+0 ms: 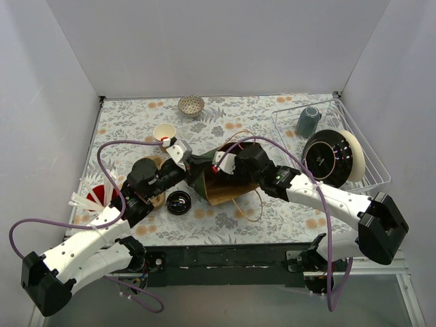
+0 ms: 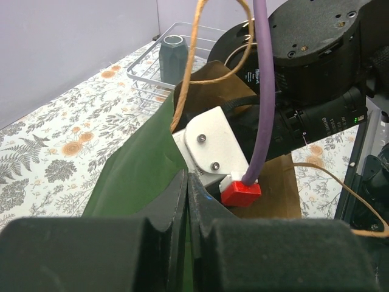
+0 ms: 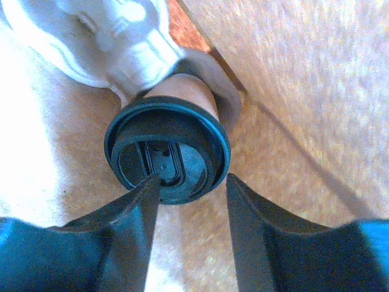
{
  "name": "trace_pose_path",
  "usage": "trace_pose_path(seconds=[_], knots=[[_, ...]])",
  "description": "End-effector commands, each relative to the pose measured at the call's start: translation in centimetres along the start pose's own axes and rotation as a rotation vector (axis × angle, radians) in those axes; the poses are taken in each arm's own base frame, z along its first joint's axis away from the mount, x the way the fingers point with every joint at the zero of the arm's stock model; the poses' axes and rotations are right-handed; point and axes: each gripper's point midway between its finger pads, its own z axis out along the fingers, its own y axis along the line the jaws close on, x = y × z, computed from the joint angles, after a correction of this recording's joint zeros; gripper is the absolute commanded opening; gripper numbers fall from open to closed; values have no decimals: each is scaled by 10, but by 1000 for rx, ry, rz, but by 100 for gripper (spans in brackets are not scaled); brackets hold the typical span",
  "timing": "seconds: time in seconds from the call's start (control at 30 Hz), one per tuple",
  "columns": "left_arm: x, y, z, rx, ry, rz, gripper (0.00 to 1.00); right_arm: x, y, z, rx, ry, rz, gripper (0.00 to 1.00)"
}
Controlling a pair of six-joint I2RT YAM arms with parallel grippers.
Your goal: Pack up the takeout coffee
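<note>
The left gripper (image 2: 187, 201) is closed tight on the left edge of the green paper bag (image 1: 204, 178). The right gripper (image 3: 189, 182) is inside the bag, jaws apart, holding nothing. The takeout coffee (image 3: 167, 149) lies inside the bag, just before the fingers (image 3: 137, 210).

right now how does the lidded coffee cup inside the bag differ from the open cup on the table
The takeout coffee wears a black sip lid; the cream paper cup has none and shows an empty inside. The takeout coffee sits within the green paper bag, just beyond the right gripper fingers; the cream paper cup stands upright in the open on the table, untouched. Both are small paper cups.
</note>
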Motion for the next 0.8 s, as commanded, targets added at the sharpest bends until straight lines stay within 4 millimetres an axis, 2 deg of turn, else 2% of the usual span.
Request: trace_pose_path(seconds=[0.0,0.27,0.4,0.57,0.77], knots=[[-5,-15,-3,70,-11,-30,0,-27,-31,2,69,-54,42,50],[-2,-18,-4,80,-5,-50,0,-34,-33,15,60,-71,48,42],[-1,-15,-6,63,0,-55,0,-39,-38,11,79,-85,78,41],[0,-11,-9,37,-16,-73,0,-49,-53,-12,127,-123,110,48],[-3,-16,-7,68,-28,-116,0,-53,-63,-44,141,-112,199,49]])
